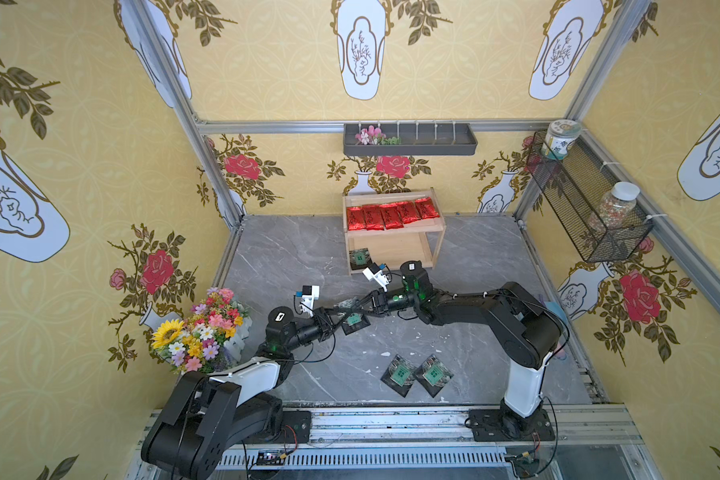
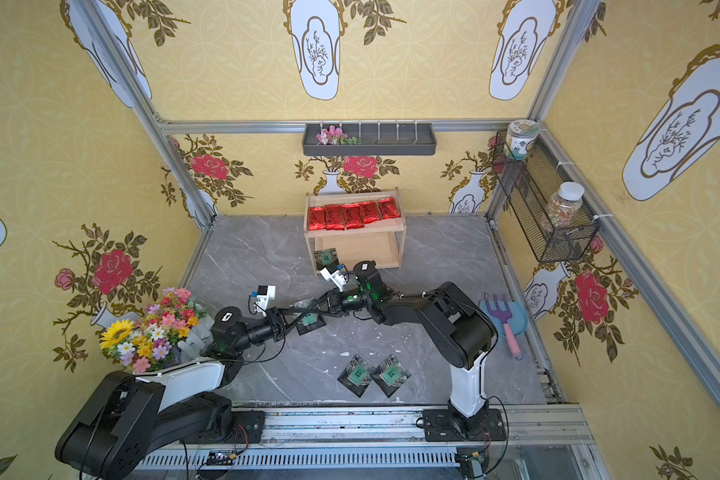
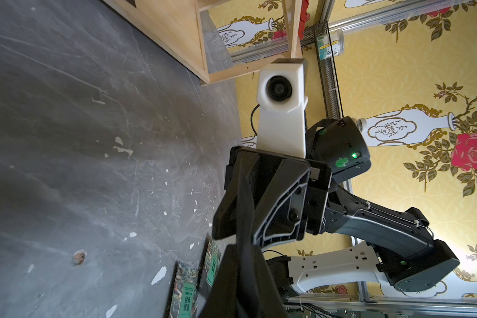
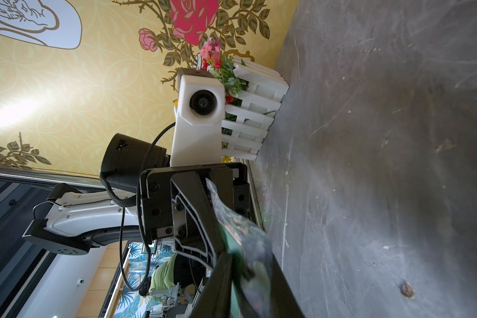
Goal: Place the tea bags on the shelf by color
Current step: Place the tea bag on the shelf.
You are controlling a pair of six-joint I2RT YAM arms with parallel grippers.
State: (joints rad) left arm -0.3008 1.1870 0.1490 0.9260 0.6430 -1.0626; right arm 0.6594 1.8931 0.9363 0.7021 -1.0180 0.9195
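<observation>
The left pincer (image 1: 346, 312) clenches the green tea bag (image 1: 353, 320). The right pincer (image 4: 248, 261) is around it too; I cannot tell its grip. If both pull, it may rip or fall, short of the shelf (image 1: 391, 230) beyond.

I count five red sachets (image 1: 391, 216), all on the one shelf (image 1: 400, 251) at twelve o'clock. Green-label packets (image 1: 400, 374) come to four: one on the shelf's lower board, one over the centre, two side by side at six o'clock. Two jars (image 1: 614, 210) sit in the single wire basket (image 1: 566, 199) at two o'clock. One wall tray (image 1: 433, 147) hangs at twelve, one bouquet (image 1: 200, 328) stands at eight.
</observation>
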